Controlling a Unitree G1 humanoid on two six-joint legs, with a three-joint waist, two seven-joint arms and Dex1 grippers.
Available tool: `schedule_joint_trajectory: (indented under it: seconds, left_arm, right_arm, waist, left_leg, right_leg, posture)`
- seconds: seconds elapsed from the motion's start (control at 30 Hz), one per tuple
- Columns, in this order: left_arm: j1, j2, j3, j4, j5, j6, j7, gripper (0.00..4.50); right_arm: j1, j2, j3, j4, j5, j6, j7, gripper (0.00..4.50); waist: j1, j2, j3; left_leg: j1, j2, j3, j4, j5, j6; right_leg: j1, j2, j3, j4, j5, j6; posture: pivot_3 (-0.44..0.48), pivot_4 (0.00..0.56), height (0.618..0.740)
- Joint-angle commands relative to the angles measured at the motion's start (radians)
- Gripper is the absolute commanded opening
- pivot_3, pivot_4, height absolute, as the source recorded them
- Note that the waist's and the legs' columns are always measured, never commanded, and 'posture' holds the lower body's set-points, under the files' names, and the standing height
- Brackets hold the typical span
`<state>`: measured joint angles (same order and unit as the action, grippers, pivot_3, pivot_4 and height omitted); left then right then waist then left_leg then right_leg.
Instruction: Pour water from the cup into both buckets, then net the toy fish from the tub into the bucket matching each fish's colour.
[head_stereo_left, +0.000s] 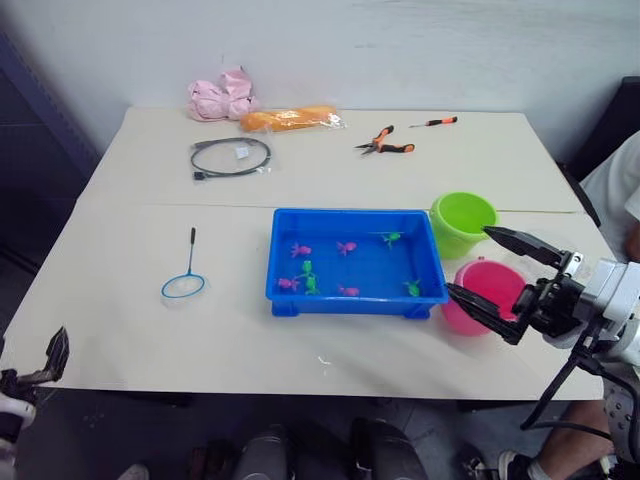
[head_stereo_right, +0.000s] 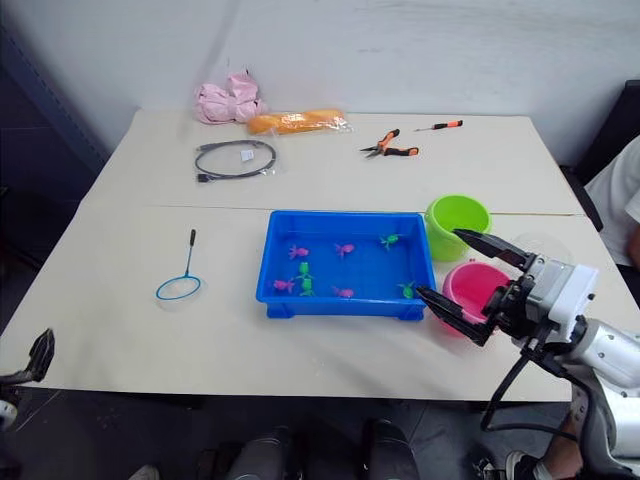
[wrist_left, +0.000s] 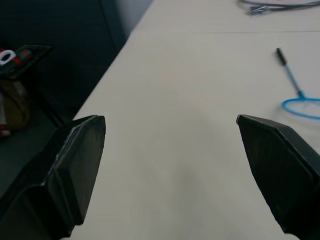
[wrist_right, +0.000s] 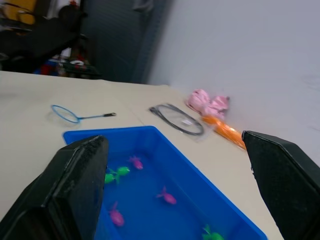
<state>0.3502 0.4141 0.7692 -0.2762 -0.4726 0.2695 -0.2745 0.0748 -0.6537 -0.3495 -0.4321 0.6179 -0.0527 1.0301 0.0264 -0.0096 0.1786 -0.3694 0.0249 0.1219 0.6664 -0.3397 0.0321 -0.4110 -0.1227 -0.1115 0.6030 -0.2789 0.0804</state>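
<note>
The shallow rectangular bright blue plastic tub (head_stereo_left: 355, 262) is seen at the middle of the cream table (head_stereo_left: 300, 190), and tiny pink and green plastic toy fish (head_stereo_left: 346, 247) are scattered inside it. Just to its right, the lime green round plastic bucket (head_stereo_left: 462, 223) is placed farther back and the pink round plastic bucket (head_stereo_left: 487, 294) nearer the front edge. The small round hoop net with the blue rim and thin dark handle (head_stereo_left: 185, 276) is laid flat on the table, well apart to the left of the tub.

The right gripper (head_stereo_left: 500, 275) is held over the pink bucket, its two black fingers spread wide and nothing gripped between them. The left gripper (wrist_left: 170, 165) is positioned low at the table's front left corner, likewise opened wide and empty, with the net seen beyond it.

At the back of the table, a coiled black cable (head_stereo_left: 231, 157), a pink cloth bundle (head_stereo_left: 221, 98), an orange packet in clear wrap (head_stereo_left: 289, 119), orange-handled pliers (head_stereo_left: 385, 143) and a small orange-handled screwdriver (head_stereo_left: 435, 122) are laid out.
</note>
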Motion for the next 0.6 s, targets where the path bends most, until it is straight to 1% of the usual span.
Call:
schedule_joint_trajectory:
  seconds: [0.03, 0.07, 0.13, 0.2, 0.23, 0.3, 0.33, 0.37, 0.47, 0.6]
  left_arm:
    - [-0.145, 0.057, -0.117, -0.067, -0.022, 0.178, 0.070, 4.50]
    - [-0.234, 0.081, -0.173, -0.052, -0.004, 0.247, 0.102, 4.50]
    - [-0.371, 0.112, -0.247, -0.011, 0.026, 0.351, 0.151, 4.50]
    - [-0.483, 0.165, -0.321, 0.038, 0.059, 0.495, 0.183, 4.50]
    - [-0.531, 0.184, -0.354, 0.058, 0.071, 0.524, 0.179, 4.50]
    - [-0.632, 0.186, -0.401, 0.132, 0.086, 0.569, 0.189, 4.50]
    - [-0.673, 0.185, -0.423, 0.179, 0.101, 0.577, 0.193, 4.50]
    - [-0.712, 0.188, -0.449, 0.229, 0.114, 0.620, 0.198, 4.50]
    - [-0.785, 0.198, -0.511, 0.349, 0.149, 0.698, 0.187, 4.50]
    - [-0.857, 0.181, -0.554, 0.503, 0.201, 0.640, 0.178, 4.50]
  right_arm:
    - [0.014, 0.004, 0.016, -0.011, 0.008, -0.049, 0.054, 4.46]
    - [0.015, 0.008, 0.023, -0.008, 0.014, -0.052, 0.062, 4.46]
    - [0.022, 0.012, 0.039, -0.005, 0.014, -0.064, 0.079, 4.46]
    - [0.032, 0.013, 0.051, -0.012, 0.008, -0.063, 0.080, 4.46]
    - [0.033, 0.014, 0.054, -0.016, 0.009, -0.060, 0.076, 4.46]
    - [0.040, 0.028, 0.061, -0.026, 0.001, -0.061, 0.049, 4.46]
    - [0.044, 0.036, 0.069, -0.033, -0.010, -0.062, 0.034, 4.46]
    - [0.050, 0.044, 0.079, -0.040, -0.025, -0.065, 0.022, 4.46]
    - [0.060, 0.061, 0.102, -0.054, -0.062, -0.073, -0.008, 4.46]
    - [0.068, 0.083, 0.109, -0.063, -0.093, -0.077, -0.058, 4.46]
  waist:
    - [0.002, 0.000, 0.000]
    - [0.004, 0.000, 0.000]
    - [0.004, -0.001, -0.001]
    - [0.000, -0.002, -0.001]
    - [-0.005, -0.002, -0.001]
    - [-0.018, -0.002, -0.001]
    - [-0.020, -0.002, -0.001]
    - [-0.022, -0.002, -0.001]
    - [-0.028, -0.002, -0.001]
    - [-0.024, -0.003, -0.001]
  left_leg:
    - [0.000, 0.000, 0.000, 0.000, 0.001, -0.001]
    - [0.000, -0.001, 0.000, 0.000, 0.003, 0.001]
    - [-0.001, -0.002, -0.001, 0.002, 0.005, 0.001]
    - [0.000, -0.002, 0.000, 0.002, 0.006, 0.001]
    - [0.000, -0.002, 0.000, 0.002, 0.006, 0.001]
    - [0.001, 0.000, 0.003, 0.001, 0.006, 0.000]
    - [0.001, 0.001, 0.004, 0.001, 0.006, -0.001]
    - [0.001, 0.001, 0.003, 0.001, 0.006, -0.001]
    - [0.001, 0.002, 0.004, 0.001, 0.007, -0.003]
    - [0.000, 0.003, 0.005, 0.002, 0.007, -0.003]
  right_leg:
    - [0.000, 0.000, 0.000, 0.000, 0.000, 0.000]
    - [0.001, 0.000, -0.001, 0.001, 0.000, 0.000]
    - [0.001, 0.000, -0.002, 0.004, 0.001, 0.001]
    - [0.002, 0.000, -0.001, 0.004, 0.001, 0.002]
    - [0.001, 0.000, -0.002, 0.006, 0.001, 0.002]
    - [0.000, 0.005, 0.001, 0.008, 0.001, 0.002]
    - [0.000, 0.006, 0.001, 0.008, 0.001, 0.002]
    - [0.000, 0.007, 0.001, 0.008, 0.001, 0.002]
    - [-0.001, 0.008, 0.001, 0.008, 0.001, 0.002]
    - [-0.001, 0.009, 0.001, 0.008, 0.001, 0.002]
  posture:
    - [0.000, 0.150, 0.740]
    - [0.000, 0.150, 0.740]
    - [0.000, 0.150, 0.740]
    - [0.000, 0.150, 0.740]
    - [0.000, 0.150, 0.740]
    - [0.000, 0.150, 0.740]
    - [0.000, 0.150, 0.740]
    - [0.000, 0.150, 0.740]
    - [0.000, 0.150, 0.740]
    - [0.000, 0.150, 0.740]
